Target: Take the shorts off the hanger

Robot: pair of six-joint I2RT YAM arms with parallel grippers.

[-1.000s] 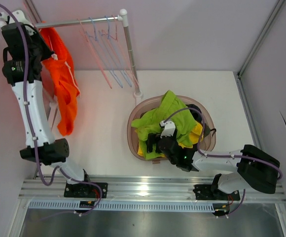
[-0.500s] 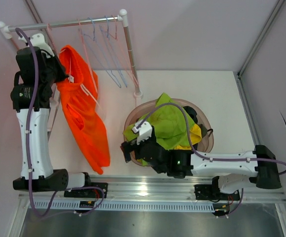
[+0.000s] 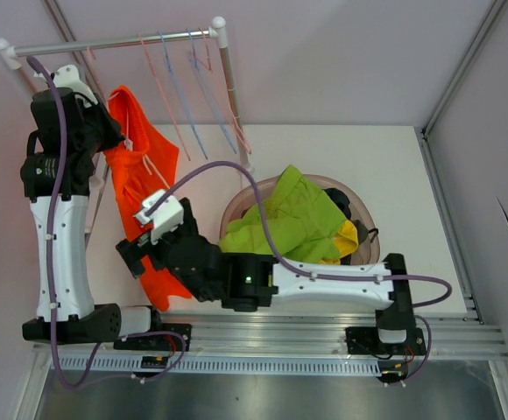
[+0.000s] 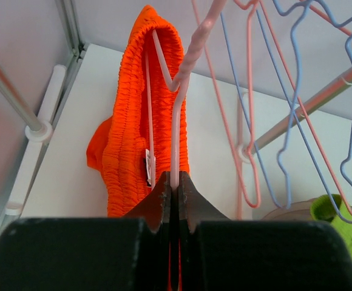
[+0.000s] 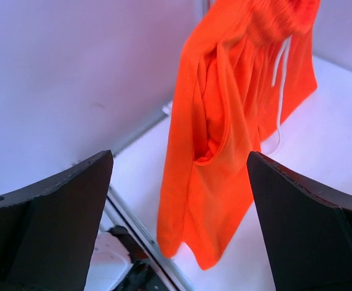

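Left gripper (image 4: 177,182): clamped shut on pink hanger (image 4: 175,127). Orange shorts (image 3: 136,171): draped on that hanger, hanging at left below the rail (image 3: 114,39). Right gripper (image 5: 179,167): jaws wide, empty, near the shorts' lower part. Green shorts (image 3: 289,219): heaped in basket (image 3: 370,229).

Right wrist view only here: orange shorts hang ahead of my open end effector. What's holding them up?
Observer: The left end effector is shut on a pink hanger that carries the orange shorts.
Operator: Anything else on the rail?
Observer: Only empty hangers, pink and blue.
Operator: And the basket?
Observer: It holds a pile, with lime green shorts on top.
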